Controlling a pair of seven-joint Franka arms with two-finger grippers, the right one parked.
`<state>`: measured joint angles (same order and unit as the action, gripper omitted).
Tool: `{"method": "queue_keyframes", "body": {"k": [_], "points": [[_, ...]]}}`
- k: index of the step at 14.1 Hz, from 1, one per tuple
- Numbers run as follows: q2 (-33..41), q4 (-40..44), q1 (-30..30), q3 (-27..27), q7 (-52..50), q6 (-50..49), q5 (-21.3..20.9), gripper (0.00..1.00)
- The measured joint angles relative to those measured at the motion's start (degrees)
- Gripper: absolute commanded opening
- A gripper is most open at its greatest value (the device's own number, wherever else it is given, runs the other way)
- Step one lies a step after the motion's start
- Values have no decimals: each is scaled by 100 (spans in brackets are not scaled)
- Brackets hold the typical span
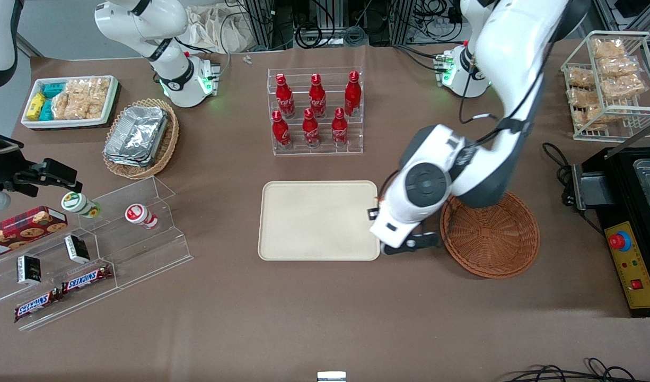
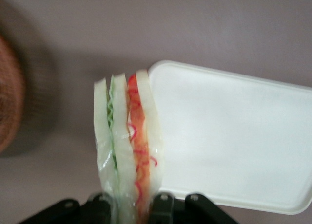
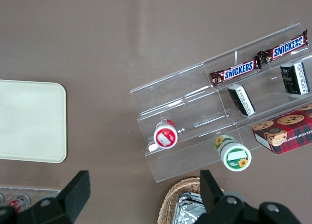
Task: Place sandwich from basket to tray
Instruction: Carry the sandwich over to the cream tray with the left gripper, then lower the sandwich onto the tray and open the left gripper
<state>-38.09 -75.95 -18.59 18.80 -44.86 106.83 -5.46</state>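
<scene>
My left gripper (image 2: pixel 130 204) is shut on the sandwich (image 2: pixel 127 141), a wedge of white bread with green and orange-red filling that hangs in its grip. The sandwich is over the brown table, right at a corner of the beige tray (image 2: pixel 234 141). In the front view the gripper (image 1: pixel 410 243) sits between the tray (image 1: pixel 317 220) and the round reddish-brown basket (image 1: pixel 489 233), at the tray's rim. The wrist hides the sandwich there. The basket (image 2: pixel 9 107) holds nothing I can see.
A clear rack of red bottles (image 1: pixel 317 111) stands farther from the front camera than the tray. Toward the parked arm's end are a clear stepped shelf (image 1: pixel 91 239) with snacks and a tan basket of foil containers (image 1: pixel 139 138). A black machine (image 1: pixel 632 228) stands beside the basket.
</scene>
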Motion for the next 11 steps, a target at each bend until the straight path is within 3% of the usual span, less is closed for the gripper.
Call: {"method": "queue_keyframes", "body": {"k": [3,5,10,11], "points": [[-401,-227,-300,-2,-5,865,-49,0],[-503,-561,-394,1,-5,1344,-344,0],[-511,-1265,-483,3,98,1777,-652,0],[-499,-1266,-478,3,130,1777,-657,28]]}}
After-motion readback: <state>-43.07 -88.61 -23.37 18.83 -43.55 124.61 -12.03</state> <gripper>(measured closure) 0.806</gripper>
